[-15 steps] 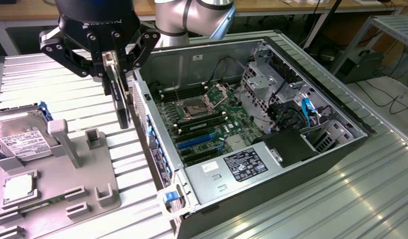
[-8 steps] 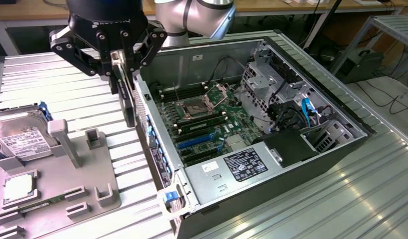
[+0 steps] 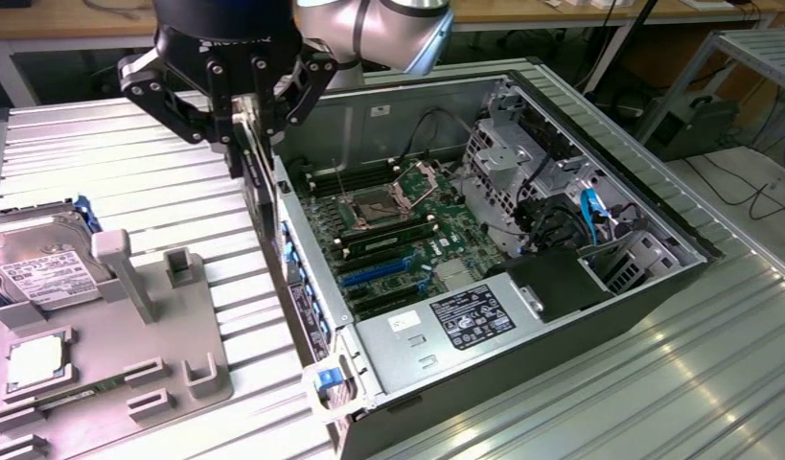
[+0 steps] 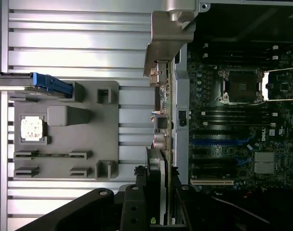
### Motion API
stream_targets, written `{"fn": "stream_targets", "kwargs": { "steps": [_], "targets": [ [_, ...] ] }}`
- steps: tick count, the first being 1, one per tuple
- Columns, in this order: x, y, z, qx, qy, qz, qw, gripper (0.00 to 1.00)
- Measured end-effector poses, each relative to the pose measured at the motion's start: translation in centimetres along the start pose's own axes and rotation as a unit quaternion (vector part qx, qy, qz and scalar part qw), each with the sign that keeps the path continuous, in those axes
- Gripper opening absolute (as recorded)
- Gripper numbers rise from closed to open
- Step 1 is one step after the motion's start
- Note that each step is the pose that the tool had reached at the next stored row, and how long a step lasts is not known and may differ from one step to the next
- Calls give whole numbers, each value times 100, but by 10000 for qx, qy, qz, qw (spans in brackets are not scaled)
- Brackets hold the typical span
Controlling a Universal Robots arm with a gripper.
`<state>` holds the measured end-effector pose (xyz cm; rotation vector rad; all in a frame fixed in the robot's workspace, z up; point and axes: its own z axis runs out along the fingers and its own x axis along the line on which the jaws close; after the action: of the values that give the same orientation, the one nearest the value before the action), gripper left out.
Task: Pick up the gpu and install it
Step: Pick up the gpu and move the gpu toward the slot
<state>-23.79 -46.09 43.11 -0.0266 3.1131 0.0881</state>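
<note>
The black two-fingered gripper is clamped on the gpu, a thin flat black expansion card, pinching its two broad faces; that grip probably keeps the card stiff and leaves its edges free. The gpu hangs in the air over the rear wall of the open black and silver computer case, beside the green motherboard and not yet in any slot. The case lies on the ribbed metal table with its open side up, so the blue expansion slots face upward. The card's long axis lies roughly level; the wrist view catches it edge-on, lying along the case wall, with its silver metal end bracket at the end away from the fingers. A grey moulded fixture tray stands well apart, holding a silver hard drive on edge.
</note>
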Motion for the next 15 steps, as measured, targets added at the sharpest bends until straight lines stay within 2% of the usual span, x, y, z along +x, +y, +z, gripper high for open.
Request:
{"fn": "stream_targets", "kwargs": {
  "steps": [15],
  "targets": [
    [-205, -4, 5, 0, 0, 0, 10000, 28]
  ]
}}
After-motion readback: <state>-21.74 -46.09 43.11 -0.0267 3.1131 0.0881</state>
